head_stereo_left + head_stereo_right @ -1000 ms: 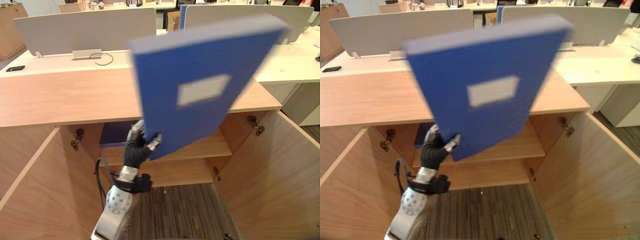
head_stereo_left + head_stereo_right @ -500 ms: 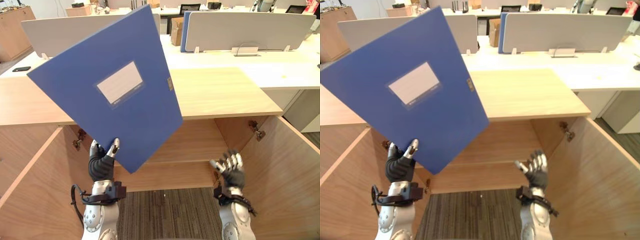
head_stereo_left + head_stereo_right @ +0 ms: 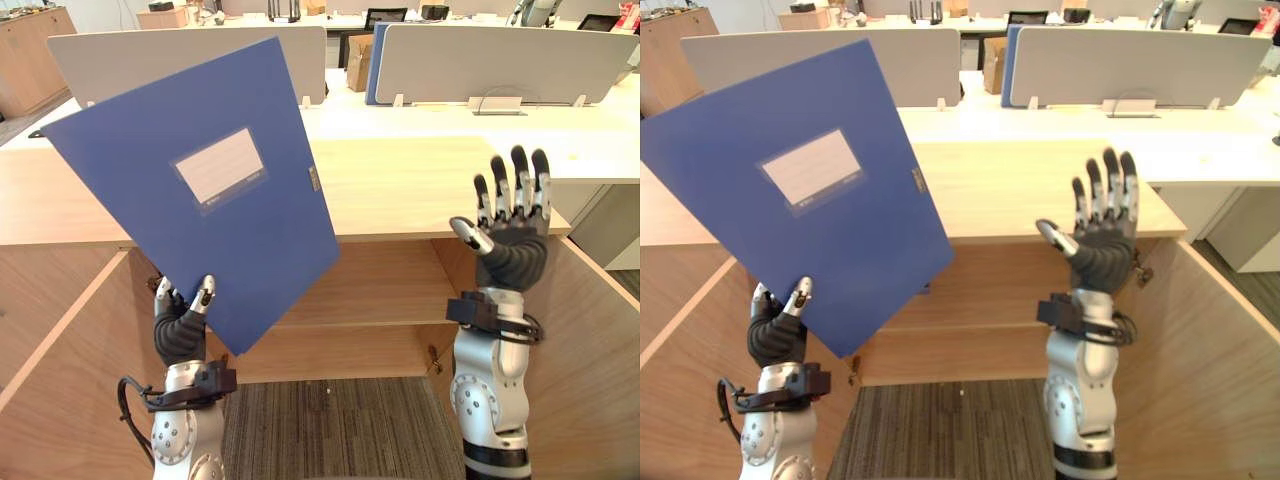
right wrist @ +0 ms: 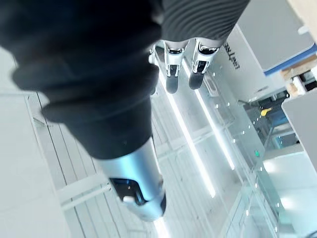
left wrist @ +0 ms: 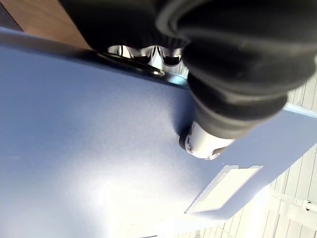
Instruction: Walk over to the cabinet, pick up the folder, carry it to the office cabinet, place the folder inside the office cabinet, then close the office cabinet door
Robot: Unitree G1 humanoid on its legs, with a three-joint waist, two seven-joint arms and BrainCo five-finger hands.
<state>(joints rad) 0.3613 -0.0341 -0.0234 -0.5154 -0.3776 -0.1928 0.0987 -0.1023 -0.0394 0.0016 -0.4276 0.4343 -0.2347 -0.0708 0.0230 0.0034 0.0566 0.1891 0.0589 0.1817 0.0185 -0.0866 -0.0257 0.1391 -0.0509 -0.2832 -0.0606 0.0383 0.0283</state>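
The cabinet's left door stands open. The left hand pinches the lower corner of the blue folder, thumb on its front, holding it upright and tilted in the air before the cabinet, its white label facing the camera. Behind it runs a shelf. The right hand is raised, fingers straight and spread, holding nothing, near the open right door
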